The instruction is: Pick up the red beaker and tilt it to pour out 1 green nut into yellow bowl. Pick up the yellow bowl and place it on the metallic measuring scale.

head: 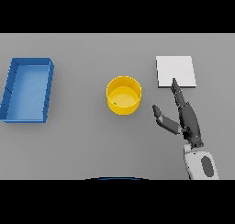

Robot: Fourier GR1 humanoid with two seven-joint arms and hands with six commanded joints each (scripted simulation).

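The yellow bowl (124,95) stands upright in the middle of the table, with a small green speck, likely a nut (115,103), inside near its left wall. The metallic scale (176,71) is a flat pale square at the back right. My right hand (186,119) hovers to the right of the bowl, fingers straight and pointing toward the scale's front edge, thumb spread toward the bowl; it holds nothing. No red beaker is in view. My left hand does not show.
A blue rectangular tray (27,112) lies at the left side of the table, well apart from the bowl.
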